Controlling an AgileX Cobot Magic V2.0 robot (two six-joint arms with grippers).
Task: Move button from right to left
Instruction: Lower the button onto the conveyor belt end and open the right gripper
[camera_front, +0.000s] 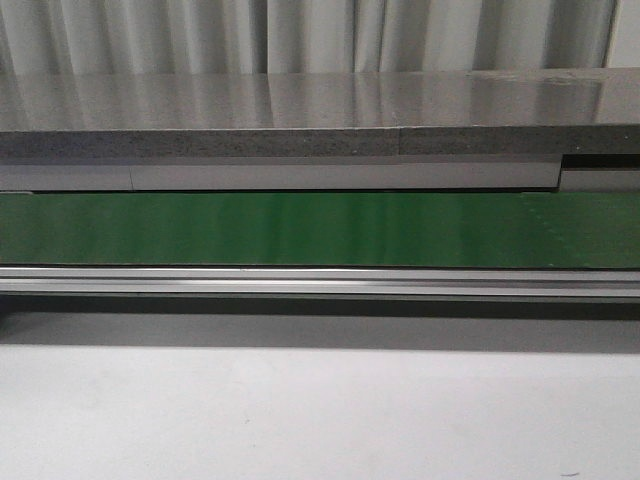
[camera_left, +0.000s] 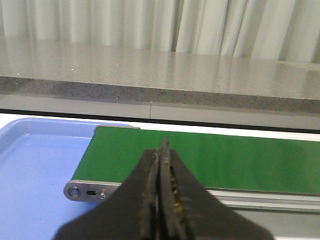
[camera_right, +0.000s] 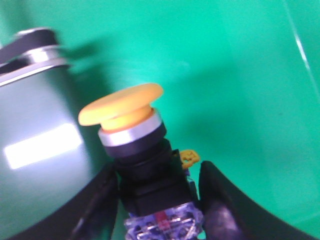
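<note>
The button (camera_right: 121, 104) shows only in the right wrist view: a round yellow cap, a silver ring and a black body on a clear base. My right gripper (camera_right: 159, 170) is shut on its black body, one finger on each side, with the cap pointing away from the wrist. Bright green surface (camera_right: 240, 75) lies behind it. My left gripper (camera_left: 162, 145) is shut and empty, hovering near the end of the green belt (camera_left: 240, 160). In the front view neither gripper nor the button shows; only the belt (camera_front: 320, 228) does.
A blue tray (camera_left: 35, 165) lies beside the belt's end with its metal end plate (camera_left: 87, 191). A grey stone shelf (camera_front: 320, 110) runs behind the belt, a white table (camera_front: 320, 420) in front. A grey rounded metal part (camera_right: 35, 45) stands near the button.
</note>
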